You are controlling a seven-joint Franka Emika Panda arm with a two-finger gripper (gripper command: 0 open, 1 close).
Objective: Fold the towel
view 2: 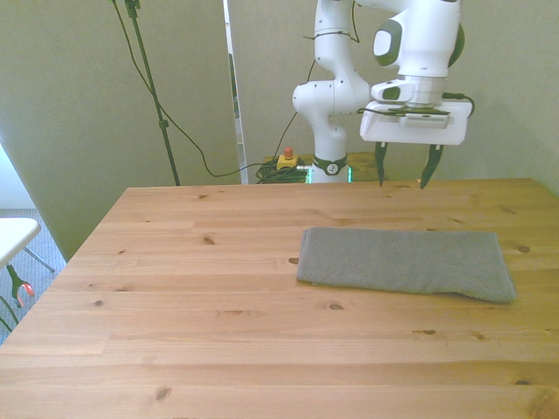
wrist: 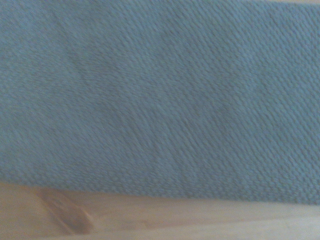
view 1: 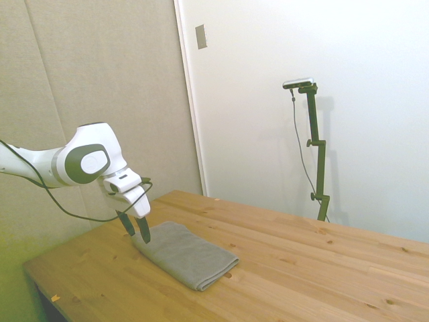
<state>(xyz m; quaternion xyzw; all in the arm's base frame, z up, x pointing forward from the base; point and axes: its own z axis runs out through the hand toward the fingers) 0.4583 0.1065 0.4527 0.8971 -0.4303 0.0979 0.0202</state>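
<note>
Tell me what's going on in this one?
A white Franka arm is set to fold a grey towel that lies flat in a long strip on the wooden table. The gripper hangs open in the air near the towel's far edge, toward the front view's right end, holding nothing and not touching the cloth. The wrist view shows mostly towel fabric.

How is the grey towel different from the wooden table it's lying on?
The towel is grey and looks soft and woven; the table is light brown wood with knots and plank lines. The towel is a small strip covering only part of the table, toward the front view's right; the table is far bigger and spreads all around it. The towel looks thick and folded in layers, while the table is one hard flat top. Both lie flat and are rectangular.
</note>
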